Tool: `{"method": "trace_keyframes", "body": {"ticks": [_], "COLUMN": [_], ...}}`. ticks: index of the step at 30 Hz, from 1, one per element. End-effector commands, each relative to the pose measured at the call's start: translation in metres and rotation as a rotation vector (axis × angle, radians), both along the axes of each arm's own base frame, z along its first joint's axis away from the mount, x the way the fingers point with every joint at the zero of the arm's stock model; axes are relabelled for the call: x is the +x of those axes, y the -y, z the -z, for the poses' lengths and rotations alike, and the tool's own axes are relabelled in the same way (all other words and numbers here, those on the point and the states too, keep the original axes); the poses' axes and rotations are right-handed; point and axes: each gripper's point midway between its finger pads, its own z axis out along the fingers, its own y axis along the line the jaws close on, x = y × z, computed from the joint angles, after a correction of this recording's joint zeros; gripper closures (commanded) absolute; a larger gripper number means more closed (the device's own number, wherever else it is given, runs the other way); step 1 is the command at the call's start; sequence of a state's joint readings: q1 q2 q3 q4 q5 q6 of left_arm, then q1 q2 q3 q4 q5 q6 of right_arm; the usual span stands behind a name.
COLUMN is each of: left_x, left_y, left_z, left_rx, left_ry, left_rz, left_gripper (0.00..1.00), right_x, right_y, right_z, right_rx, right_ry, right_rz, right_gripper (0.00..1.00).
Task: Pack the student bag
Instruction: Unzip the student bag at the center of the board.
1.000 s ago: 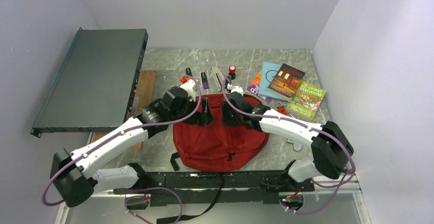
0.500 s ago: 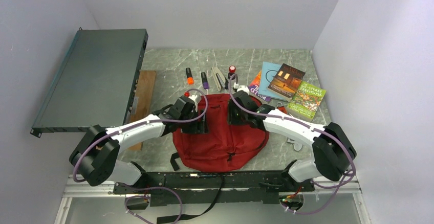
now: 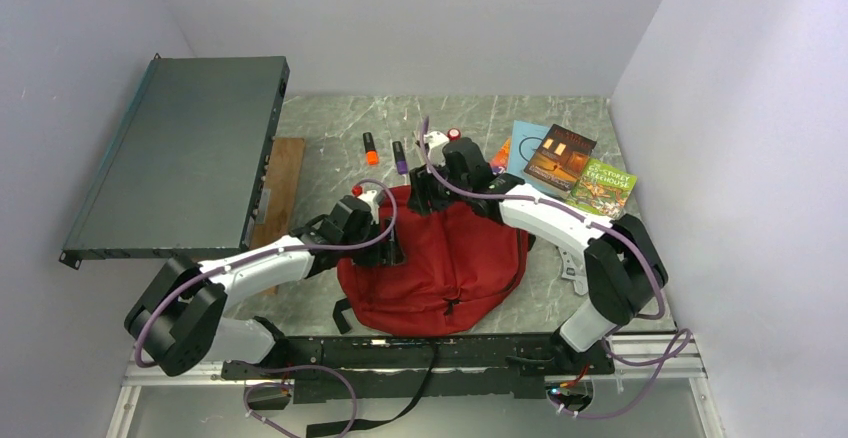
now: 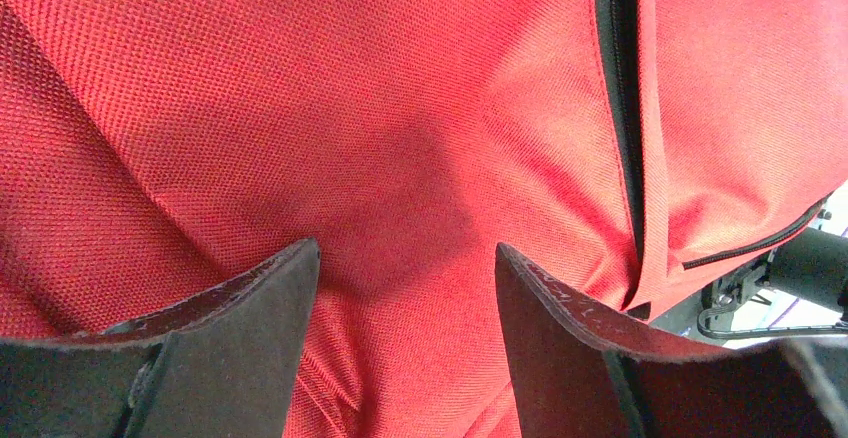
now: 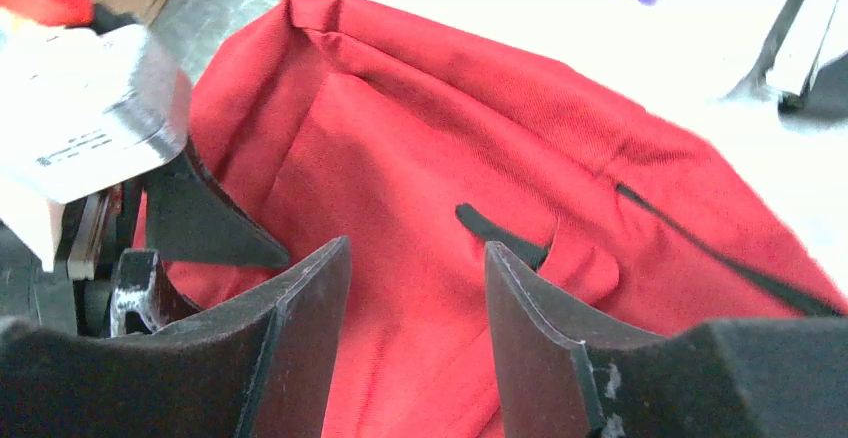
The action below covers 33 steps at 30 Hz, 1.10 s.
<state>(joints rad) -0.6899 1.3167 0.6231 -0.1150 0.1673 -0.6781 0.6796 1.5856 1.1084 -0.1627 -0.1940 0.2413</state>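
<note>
Grey marbled table (image 3: 330, 138), walled on three sides by pale panels. Contents are listed by position against each pincer.

Item 1. Student bag (image 3: 450, 268): red, soft, lying flat at mid-table, directly under both pincers. No lining shows. Judged zipped shut, with nothing packed yet.

Item 2. Left pincer (image 4: 405, 258): jaws apart, tips low over the bag's cloth, red weave filling the gap between them. Whether the tips touch the cloth cannot be told; no fold is clamped. A black zipper line (image 4: 620, 108) runs just outside one finger.

Item 3. Right pincer (image 5: 415, 248): jaws apart with nothing between them, hanging above the bag's far edge. Ahead of its tips are a short black tab (image 5: 500, 230), possibly the pull, and a black zipper run (image 5: 720, 258). The left pincer stands near, off to one side.

Item 4. Loose stock beyond the right pincer, off the bag: orange marker (image 3: 370, 148) and purple marker (image 3: 399, 157), with books (image 3: 560, 156) further to its right.

Item 5. Dark flat case (image 3: 180, 148): well apart, past the left pincer's outer side. Not concerned.

Handling note (judgement). The step in hand appears to be opening the bag.
- The left pincer should gather a firm pinch of cloth close beside the zipper to anchor it.
- The right pincer should close squarely on the black tab, not the cloth, and draw along the zipper, low and steady.
- Unanchored, the soft fabric is likely to bunch and drag.
</note>
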Motion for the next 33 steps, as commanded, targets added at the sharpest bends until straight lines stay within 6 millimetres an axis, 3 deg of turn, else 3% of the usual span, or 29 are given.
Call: {"method": "trace_keyframes", "body": {"ticks": [1,7,22,28,31,33], "left_x": [0.000,-0.003,-0.006,-0.005,-0.004,-0.004], "left_y": [0.005,0.005,0.008,0.009,0.009,0.009], "left_z": [-0.010,-0.010,-0.014,-0.018,-0.019,-0.020], "left_rx": [-0.063,-0.089,-0.122,-0.124,-0.125,-0.123], "left_ry": [0.008,-0.001,-0.009,-0.002,0.000,0.001], "left_rz": [0.007,0.008,0.022,0.022,0.023,0.023], "left_gripper": [0.29,0.29,0.29,0.29,0.29,0.29], "right_x": [0.017,0.017,0.032,0.026,0.035,0.045], "right_y": [-0.017,-0.023,-0.010,-0.013,-0.006,0.001], "right_z": [-0.025,0.004,0.046,0.049,0.055,0.056], "right_rx": [0.071,0.059,-0.069,-0.061,-0.102,-0.133], "right_ry": [0.271,0.230,0.186,0.171,0.176,0.189], "right_rz": [-0.312,-0.445,-0.388,-0.435,-0.376,-0.304], "right_gripper": [0.46,0.46,0.46,0.45,0.47,0.54]}}
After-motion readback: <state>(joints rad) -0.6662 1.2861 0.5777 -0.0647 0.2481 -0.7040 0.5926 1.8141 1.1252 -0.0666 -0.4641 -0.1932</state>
